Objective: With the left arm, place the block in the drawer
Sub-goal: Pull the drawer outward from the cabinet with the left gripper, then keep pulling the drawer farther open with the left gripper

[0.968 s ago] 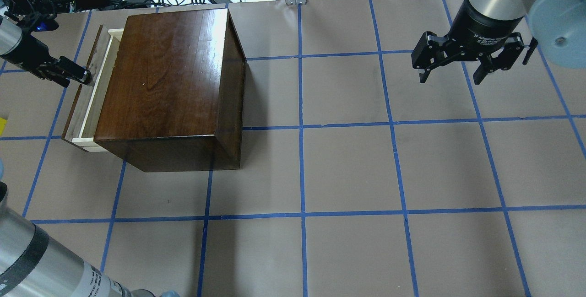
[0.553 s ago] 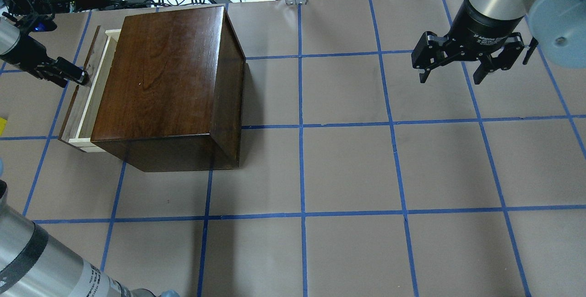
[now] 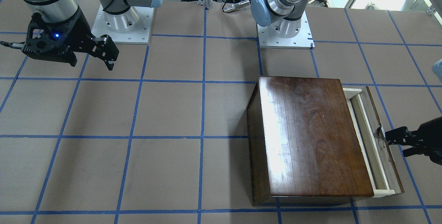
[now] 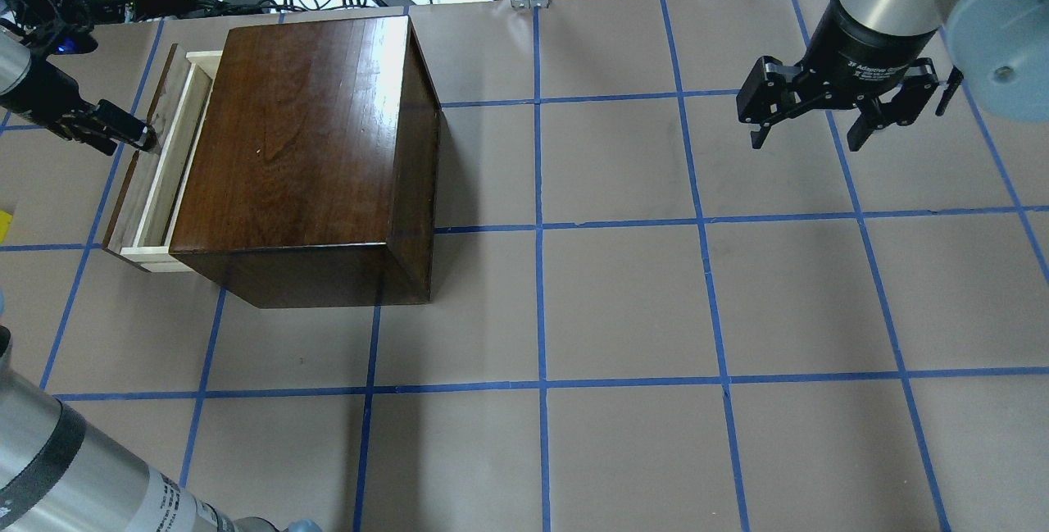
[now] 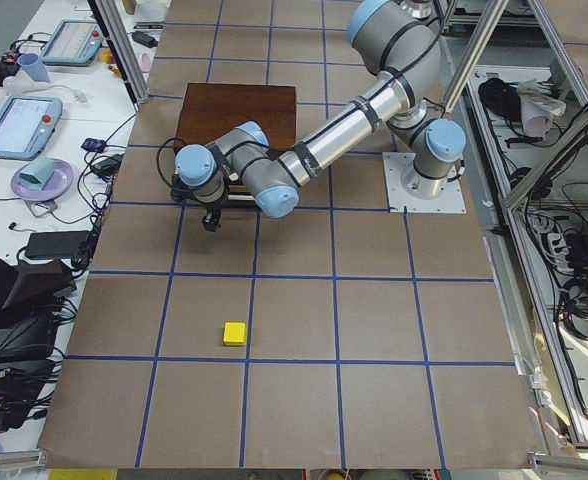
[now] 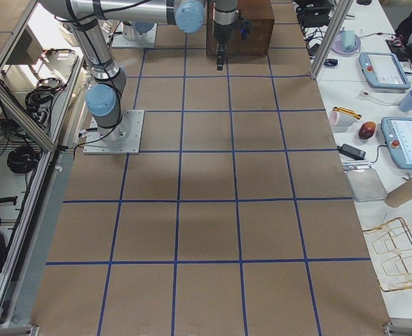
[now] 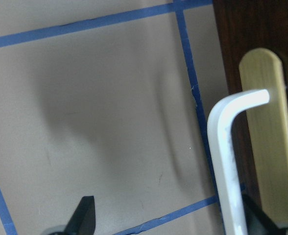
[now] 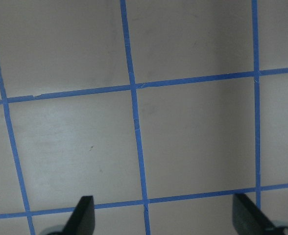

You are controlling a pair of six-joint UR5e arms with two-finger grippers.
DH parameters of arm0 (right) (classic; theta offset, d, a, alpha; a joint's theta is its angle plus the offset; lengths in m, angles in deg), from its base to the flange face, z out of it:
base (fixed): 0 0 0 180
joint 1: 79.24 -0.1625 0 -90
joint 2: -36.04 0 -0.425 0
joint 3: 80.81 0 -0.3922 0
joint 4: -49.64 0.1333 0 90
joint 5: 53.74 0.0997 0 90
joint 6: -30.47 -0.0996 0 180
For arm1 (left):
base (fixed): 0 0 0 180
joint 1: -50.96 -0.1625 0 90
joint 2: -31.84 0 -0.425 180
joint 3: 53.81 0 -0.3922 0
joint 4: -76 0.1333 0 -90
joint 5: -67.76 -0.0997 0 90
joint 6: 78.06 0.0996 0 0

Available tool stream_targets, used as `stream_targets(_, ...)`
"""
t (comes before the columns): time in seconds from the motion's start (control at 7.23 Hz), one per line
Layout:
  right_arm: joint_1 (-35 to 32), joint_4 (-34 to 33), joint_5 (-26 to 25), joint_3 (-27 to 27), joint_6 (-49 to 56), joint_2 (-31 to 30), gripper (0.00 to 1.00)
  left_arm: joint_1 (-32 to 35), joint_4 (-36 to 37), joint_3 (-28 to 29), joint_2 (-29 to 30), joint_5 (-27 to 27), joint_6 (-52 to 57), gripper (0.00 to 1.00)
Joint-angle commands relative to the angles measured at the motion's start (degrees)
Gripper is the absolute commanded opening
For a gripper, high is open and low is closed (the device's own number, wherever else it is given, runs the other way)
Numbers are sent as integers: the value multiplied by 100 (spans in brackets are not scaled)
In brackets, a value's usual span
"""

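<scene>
Drawer (image 4: 146, 188) sits further out of the box (image 4: 303, 147) than a second ago, and the box has swung back square. You likely don't have room for the drop yet. Left gripper (image 4: 141, 137) is at the knob, spread and empty. Block (image 5: 235, 333), a small yellow cube, lies on the table well apart from the drawer. Right gripper (image 4: 807, 137) is spread.

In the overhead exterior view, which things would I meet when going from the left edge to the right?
block → left gripper → drawer → dark wooden box → right gripper
</scene>
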Motion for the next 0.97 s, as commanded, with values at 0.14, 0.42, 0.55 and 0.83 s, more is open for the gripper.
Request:
stream_targets(0.14,0,0,0,9,0,0,100,1,-27,164,66,-107,41,100)
stream_targets(0.42,0,0,0,0,0,0,100,1,-45,200,58,-117,33,100)
stream_targets(0.55,0,0,0,0,0,0,100,1,-97,191,49,-117,33,100)
stream_targets(0.83,0,0,0,0,0,0,100,1,-159,147,40,-117,33,100)
